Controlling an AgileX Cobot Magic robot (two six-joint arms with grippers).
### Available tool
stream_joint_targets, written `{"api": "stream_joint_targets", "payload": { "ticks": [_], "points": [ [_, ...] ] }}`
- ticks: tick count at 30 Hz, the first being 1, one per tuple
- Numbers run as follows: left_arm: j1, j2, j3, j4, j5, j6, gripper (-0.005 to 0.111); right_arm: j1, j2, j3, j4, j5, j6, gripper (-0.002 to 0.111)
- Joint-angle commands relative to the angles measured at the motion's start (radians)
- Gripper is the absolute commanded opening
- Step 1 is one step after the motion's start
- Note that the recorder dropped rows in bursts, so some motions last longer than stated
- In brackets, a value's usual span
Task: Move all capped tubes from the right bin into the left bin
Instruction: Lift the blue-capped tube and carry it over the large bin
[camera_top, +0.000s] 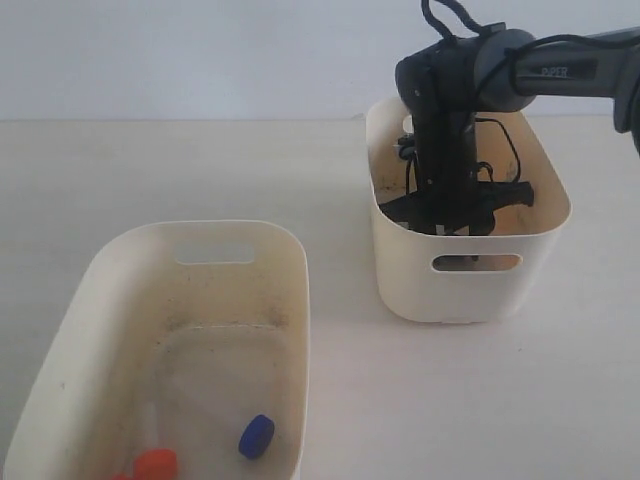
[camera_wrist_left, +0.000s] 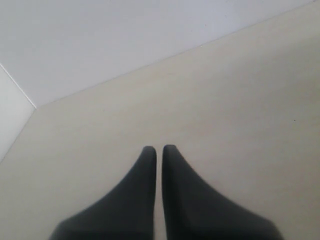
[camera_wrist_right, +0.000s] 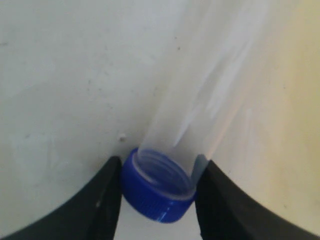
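My right gripper (camera_wrist_right: 159, 172) is shut on the dark blue cap (camera_wrist_right: 155, 197) of a clear capped tube (camera_wrist_right: 210, 90), a finger against each side of the cap. It reaches down inside the right bin (camera_top: 400, 270), where its arm (camera_top: 445, 150) hides the tube in the exterior view. In the left bin (camera_top: 300, 300) lie an orange-red capped tube (camera_top: 155, 465) and a blue capped tube (camera_top: 256, 436) near its front end. My left gripper (camera_wrist_left: 159, 149) is shut on nothing above bare table and does not show in the exterior view.
Both bins stand on a pale tabletop (camera_top: 150, 170) with a white wall behind. The right bin's oval handle cutout (camera_top: 476, 263) faces the front. The left bin's inside is speckled with dirt.
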Motion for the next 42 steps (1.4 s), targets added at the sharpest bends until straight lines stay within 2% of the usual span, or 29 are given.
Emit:
{"api": "stream_joint_targets", "payload": {
  "ticks": [1,11,24,28,31,37,39,42],
  "points": [
    [-0.005,0.0,-0.004,-0.003,-0.001,-0.01,0.004,-0.004,0.048,0.023,0.03,0.006,-0.047,0.0],
    [-0.005,0.0,-0.004,-0.003,-0.001,-0.01,0.004,-0.004,-0.082,0.023,0.129,0.006,-0.145,0.0],
    [-0.005,0.0,-0.004,-0.003,-0.001,-0.01,0.004,-0.004,-0.471,0.023,0.16,0.006,-0.222,0.0],
    [-0.005,0.0,-0.004,-0.003,-0.001,-0.01,0.004,0.001,-0.589,0.023,0.358,0.006,-0.337,0.0],
    [-0.005,0.0,-0.004,-0.003,-0.001,-0.01,0.004,0.104,-0.652,0.023,0.417,0.006,-0.378,0.0],
    [-0.005,0.0,-0.004,-0.003,-0.001,-0.01,0.004,0.463,-0.675,0.094,0.404,0.006,-0.461,0.0],
    [-0.005,0.0,-0.004,-0.003,-0.001,-0.01,0.004,0.532,-0.675,0.172,0.354,0.006,-0.461,0.0],
    [-0.005,0.0,-0.004,-0.003,-0.001,-0.01,0.004,0.554,-0.675,0.275,0.334,0.006,-0.461,0.0]
  ]
}}
